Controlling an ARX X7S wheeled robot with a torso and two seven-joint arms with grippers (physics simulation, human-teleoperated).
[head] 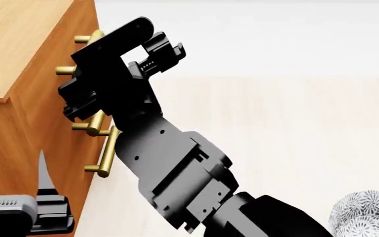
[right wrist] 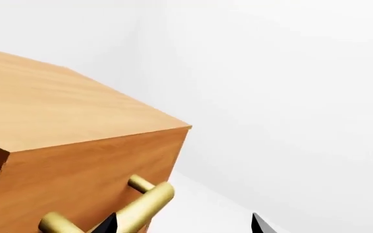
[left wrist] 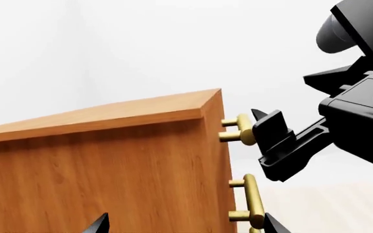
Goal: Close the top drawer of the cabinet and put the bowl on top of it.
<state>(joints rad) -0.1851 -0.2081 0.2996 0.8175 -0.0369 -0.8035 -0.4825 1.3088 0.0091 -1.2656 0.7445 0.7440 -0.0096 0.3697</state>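
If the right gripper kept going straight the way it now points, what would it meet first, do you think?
Most likely the top drawer's brass handle: the right gripper is open, and the bar lies right at its fingertips, though depth is hard to judge.

From the head we look down past the right arm at the cabinet front, the left wrist view faces its side panel from close by, the right wrist view sits nearest, and all share the top handle.
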